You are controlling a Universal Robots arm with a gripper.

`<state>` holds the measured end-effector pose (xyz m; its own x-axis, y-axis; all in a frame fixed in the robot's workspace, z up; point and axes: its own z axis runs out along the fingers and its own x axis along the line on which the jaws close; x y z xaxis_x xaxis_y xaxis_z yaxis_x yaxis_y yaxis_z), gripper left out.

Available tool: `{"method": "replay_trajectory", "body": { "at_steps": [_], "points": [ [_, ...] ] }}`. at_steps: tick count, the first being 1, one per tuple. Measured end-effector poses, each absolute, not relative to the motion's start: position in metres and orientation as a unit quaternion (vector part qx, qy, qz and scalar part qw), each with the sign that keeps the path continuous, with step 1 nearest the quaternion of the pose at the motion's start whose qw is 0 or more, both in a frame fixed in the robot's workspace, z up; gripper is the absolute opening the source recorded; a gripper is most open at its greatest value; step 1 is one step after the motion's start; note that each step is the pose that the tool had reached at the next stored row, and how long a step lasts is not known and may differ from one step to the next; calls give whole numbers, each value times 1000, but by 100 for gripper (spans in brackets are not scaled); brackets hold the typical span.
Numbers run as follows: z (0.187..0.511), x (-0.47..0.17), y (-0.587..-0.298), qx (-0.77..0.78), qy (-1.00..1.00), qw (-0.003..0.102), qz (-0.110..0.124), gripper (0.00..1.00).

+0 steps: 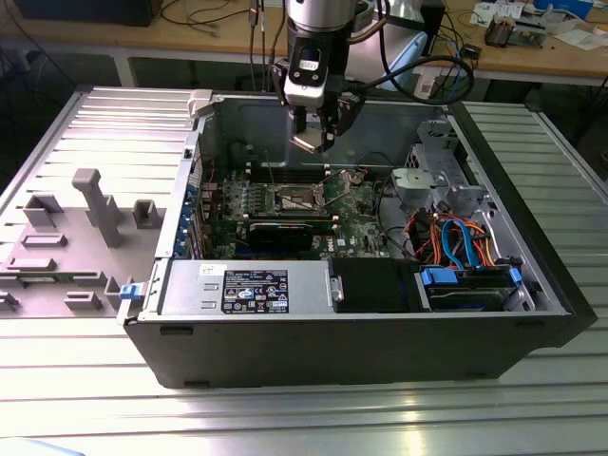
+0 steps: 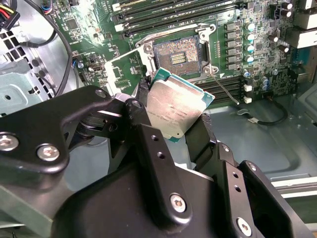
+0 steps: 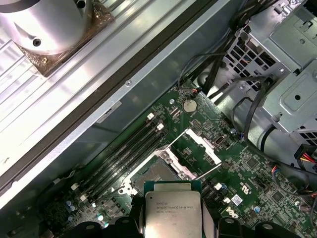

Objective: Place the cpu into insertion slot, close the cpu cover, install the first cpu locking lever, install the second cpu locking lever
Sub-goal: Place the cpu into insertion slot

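Currently the gripper (image 1: 313,141) hangs above the open computer case (image 1: 332,347), jaws clamped on the cpu (image 2: 176,111). Below it the insertion slot (image 2: 178,52) lies bare, the cpu cover (image 2: 121,67) raised beside it.

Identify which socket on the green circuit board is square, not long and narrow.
The insertion slot: a silver-rimmed square socket with a dark pin field. The black memory slots beside it are long narrow strips.
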<state>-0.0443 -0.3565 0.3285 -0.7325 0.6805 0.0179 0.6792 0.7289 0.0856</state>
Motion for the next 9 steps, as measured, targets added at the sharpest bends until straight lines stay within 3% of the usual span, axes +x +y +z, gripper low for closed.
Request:
{"method": "replay_trajectory", "body": {
  "at_steps": [9],
  "points": [
    [328, -44, -357, 369, 928, 7, 43, 55]
  ]
}}
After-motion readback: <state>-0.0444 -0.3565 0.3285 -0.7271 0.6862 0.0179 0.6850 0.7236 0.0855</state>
